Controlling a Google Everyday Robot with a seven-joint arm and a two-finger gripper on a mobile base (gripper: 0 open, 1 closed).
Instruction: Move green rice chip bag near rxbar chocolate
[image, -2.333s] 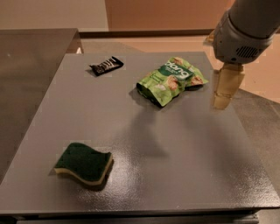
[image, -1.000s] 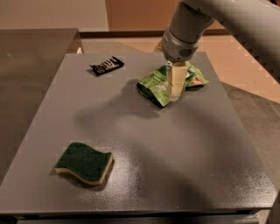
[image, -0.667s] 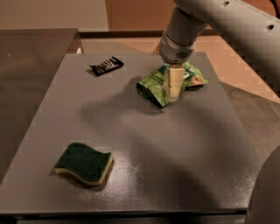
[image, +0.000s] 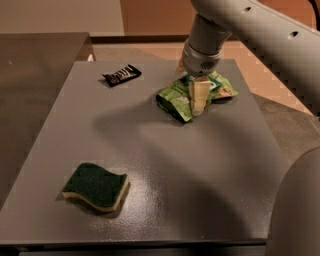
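Note:
The green rice chip bag (image: 174, 98) lies crumpled on the grey table (image: 200, 165), at the far right of its middle. My gripper (image: 198, 101) comes down from the arm (image: 205, 45) and sits right over the middle of the bag, touching or almost touching it and hiding part of it. The rxbar chocolate (image: 121, 75), a small black wrapper with white lettering, lies at the far left of the table, well apart from the bag.
A dark green sponge with a yellow base (image: 96, 186) lies near the front left. The table's far edge runs close behind the bag. A darker counter (image: 35, 65) adjoins on the left. My arm's large body (image: 300, 210) fills the lower right corner.
My gripper has moved left from beside the bag's right end to over the bag's middle and has settled lower on it. The bag, the bar and the sponge have stayed in place.

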